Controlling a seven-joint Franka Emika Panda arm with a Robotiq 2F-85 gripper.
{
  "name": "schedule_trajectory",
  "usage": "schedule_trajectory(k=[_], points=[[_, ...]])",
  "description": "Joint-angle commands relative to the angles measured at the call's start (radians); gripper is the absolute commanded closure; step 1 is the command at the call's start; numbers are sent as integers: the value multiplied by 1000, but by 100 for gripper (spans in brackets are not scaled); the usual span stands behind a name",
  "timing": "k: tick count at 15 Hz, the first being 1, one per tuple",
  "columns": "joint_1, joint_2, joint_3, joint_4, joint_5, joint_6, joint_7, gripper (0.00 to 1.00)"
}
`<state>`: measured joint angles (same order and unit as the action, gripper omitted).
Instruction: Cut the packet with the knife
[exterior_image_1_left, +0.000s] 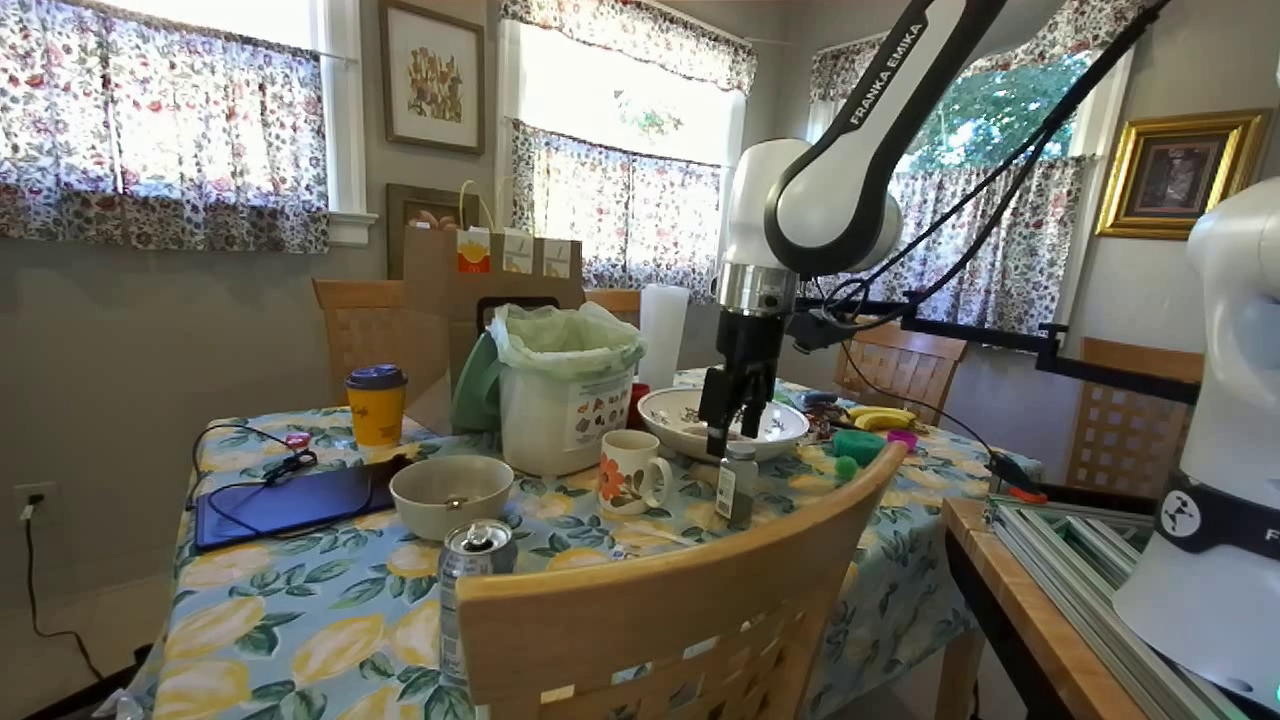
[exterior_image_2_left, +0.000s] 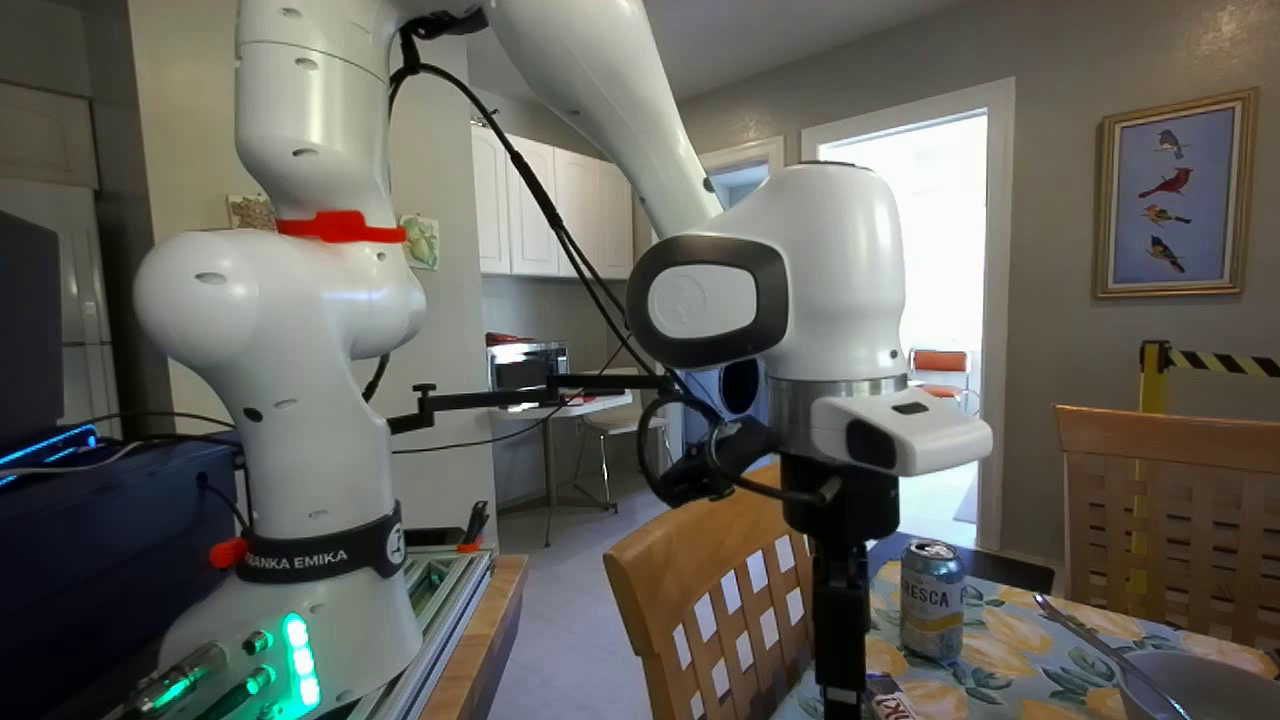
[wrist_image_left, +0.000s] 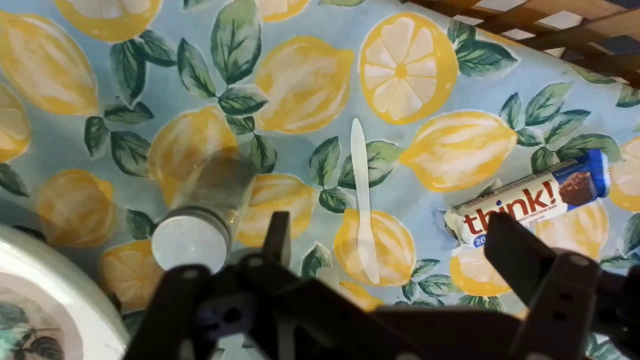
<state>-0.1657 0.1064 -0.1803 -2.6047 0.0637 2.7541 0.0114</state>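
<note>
Tool (wrist_image_left: 391, 237) above; knife (wrist_image_left: 364, 201) and packet (wrist_image_left: 532, 198) below

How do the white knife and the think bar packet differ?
The knife is plain white; the packet is printed with red and blue. The knife is slimmer than the packet. In the wrist view, the knife runs nearly vertical; the packet slants up rightward. Both lie on the lemon-print tablecloth.
</note>
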Motion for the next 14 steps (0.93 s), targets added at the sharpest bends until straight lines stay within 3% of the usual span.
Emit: schedule_trajectory(k=[1, 7, 14], points=[[-20, 95, 18, 35, 42, 47, -65, 0], [-26, 183, 17, 69, 9, 68, -45, 0], [-5, 159, 8, 43, -15, 62, -15, 0]])
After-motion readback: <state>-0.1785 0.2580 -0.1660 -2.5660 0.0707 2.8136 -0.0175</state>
